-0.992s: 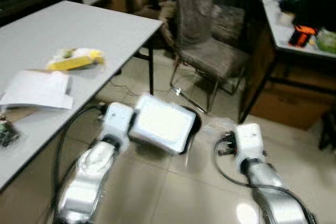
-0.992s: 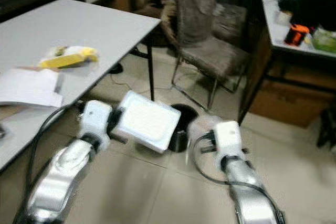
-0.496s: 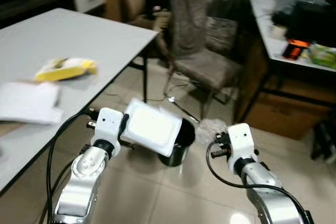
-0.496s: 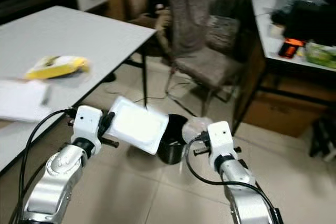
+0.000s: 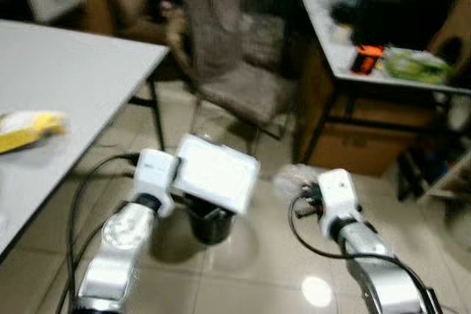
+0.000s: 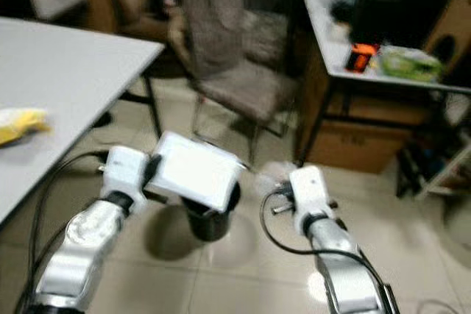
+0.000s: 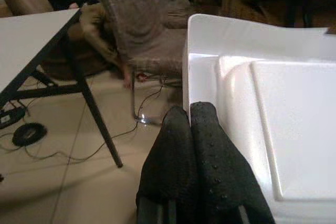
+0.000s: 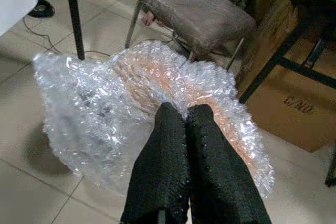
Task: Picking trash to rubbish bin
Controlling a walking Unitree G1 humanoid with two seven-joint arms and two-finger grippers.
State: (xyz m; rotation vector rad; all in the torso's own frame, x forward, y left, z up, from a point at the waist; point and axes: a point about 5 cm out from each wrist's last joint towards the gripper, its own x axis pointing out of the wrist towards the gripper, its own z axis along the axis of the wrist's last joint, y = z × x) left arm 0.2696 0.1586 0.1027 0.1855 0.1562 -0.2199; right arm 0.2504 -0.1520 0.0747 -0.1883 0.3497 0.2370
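My left gripper (image 7: pixel 190 116) is shut on the edge of a white plastic tray (image 5: pixel 215 174), which it holds tilted just above a small black rubbish bin (image 5: pixel 207 224) standing on the tiled floor. In the left wrist view its black fingers (image 7: pixel 202 145) pinch the tray's rim (image 7: pixel 252 98). My right gripper (image 8: pixel 184 116) is shut on a crumpled sheet of clear bubble wrap (image 8: pixel 131 108), held in the air to the right of the bin; the bubble wrap (image 5: pixel 294 179) shows beyond my right wrist.
A white table (image 5: pixel 66 86) with a yellow packet (image 5: pixel 26 130) stands at the left. A grey chair (image 5: pixel 235 71) is behind the bin. A white-topped desk (image 5: pixel 368 49) with a cardboard box (image 5: pixel 364 145) under it is at the right.
The camera has turned right, so the table slid left and the desk came nearer. The tray stays over the bin in my left gripper; the right still holds the bubble wrap.
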